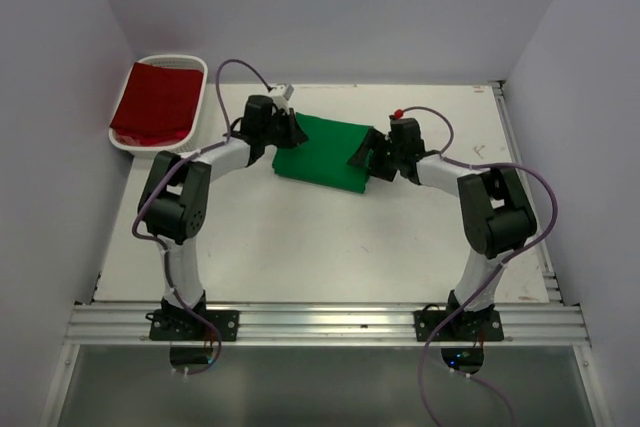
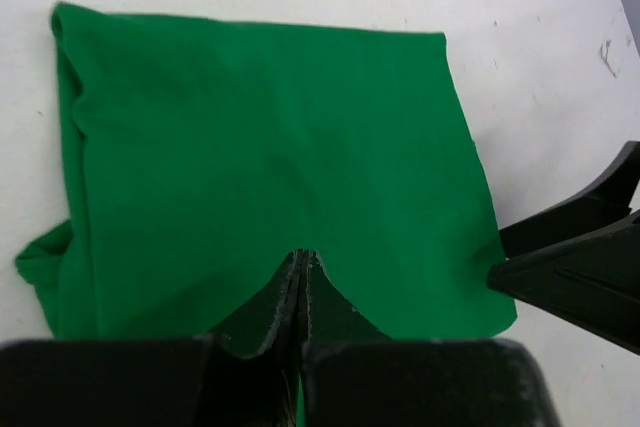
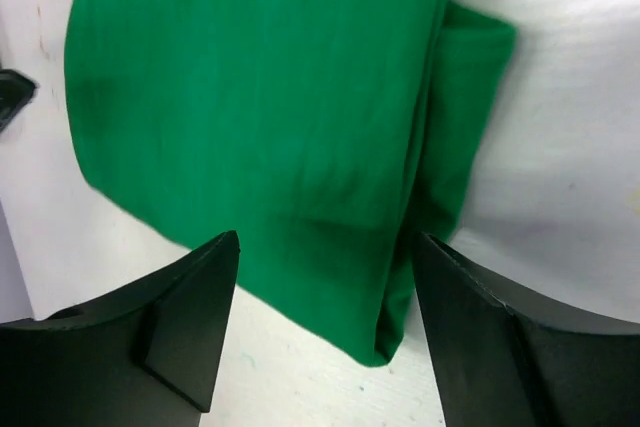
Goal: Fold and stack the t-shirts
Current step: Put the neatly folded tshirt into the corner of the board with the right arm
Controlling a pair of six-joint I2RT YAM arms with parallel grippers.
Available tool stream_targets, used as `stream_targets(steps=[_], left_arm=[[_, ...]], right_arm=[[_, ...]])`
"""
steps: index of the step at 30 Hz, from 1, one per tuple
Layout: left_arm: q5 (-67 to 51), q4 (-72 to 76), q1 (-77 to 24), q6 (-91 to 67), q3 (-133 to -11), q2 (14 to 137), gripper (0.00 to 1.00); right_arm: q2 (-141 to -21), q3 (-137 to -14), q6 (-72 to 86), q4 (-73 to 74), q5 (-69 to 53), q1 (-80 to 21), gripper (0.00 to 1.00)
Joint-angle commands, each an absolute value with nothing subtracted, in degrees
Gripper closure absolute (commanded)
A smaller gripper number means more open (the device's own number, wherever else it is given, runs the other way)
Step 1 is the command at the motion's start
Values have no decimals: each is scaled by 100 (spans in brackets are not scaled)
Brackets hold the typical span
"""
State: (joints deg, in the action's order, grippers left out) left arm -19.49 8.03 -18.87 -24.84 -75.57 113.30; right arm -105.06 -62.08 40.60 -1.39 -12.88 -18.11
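Your green shirt (image 1: 325,152) lies folded into a compact rectangle in the middle of the counter (image 1: 300,247), between the two arms.

Your left hand (image 2: 302,259) is at the shirt's left end with its fingers pressed together. The tips hover just above the shirt, probably to pinch its edge for the next fold. From the wrist view you cannot tell whether any cloth is actually caught between them.

Your right hand (image 3: 325,239) is at the opposite end with its fingers spread wide, straddling the hem and gripping nothing. I'd judge it is lined up to take a matching hold, so that both ends can lift together.

The red shirt (image 1: 155,102) lies in the basket (image 1: 172,57) at the far left, well apart from the work. It seems to be either waiting its turn or marking where the stack goes.

Some things you can't see:
- **Short ends:** in the top view the arms cover both short ends of the green shirt, so only the wrist cameras show them up close.
- **Layers:** a loose flap (image 3: 470,87) pokes out at each short end. How many layers lie under the top face is hidden.
- **Neck label:** it isn't visible in any view.
- **Red shirt:** it is too small and flat-lit to tell whether it is neatly folded.
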Motion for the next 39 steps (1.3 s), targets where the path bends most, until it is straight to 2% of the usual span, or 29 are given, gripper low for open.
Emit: stream_targets(steps=[1,6,17,21,26,31,34,36,37,38,39], left_arm=[[-2285,1229,-2091,-2417,-7068,11075,100],[-2294,1459,-2136,-2522,-6628,11162,100],[-2162,1389,-2180,-2435,-6434,11259,100],[-2162,1380,-2250,-2443,-6364,11285,100],[-2092,1450,-2417,-2496,-6161,11224,100],[-2030,1520,-2505,-2514,-5959,11215,100],[-2030,1555,-2505,-2522,-5898,11206,100],[-2030,1564,-2505,-2531,-5871,11197,100],[-2030,1564,-2505,-2540,-5871,11197,100],[-2039,1573,-2505,-2540,-5862,11197,100],[-2048,1582,-2514,-2540,-5871,11215,100]], right_arm=[[-10494,-5925,4307,-958,-2065,-1872,19],[-10389,-5625,4210,-932,-1846,-1872,14],[-9431,-4860,4043,-18,-300,-1872,12],[-9693,-5027,4052,167,-35,-1872,11],[-10712,-5650,4104,35,-395,-1872,11],[-11179,-5976,4280,-395,-843,-1872,11],[-11285,-6020,4350,-544,-975,-1872,16],[-11425,-6064,4359,-562,-1185,-1863,27],[-11487,-6108,4359,-667,-1317,-1872,36],[-11566,-6134,4412,-703,-1431,-1872,63],[-11706,-6170,4421,-721,-1607,-1872,80]])
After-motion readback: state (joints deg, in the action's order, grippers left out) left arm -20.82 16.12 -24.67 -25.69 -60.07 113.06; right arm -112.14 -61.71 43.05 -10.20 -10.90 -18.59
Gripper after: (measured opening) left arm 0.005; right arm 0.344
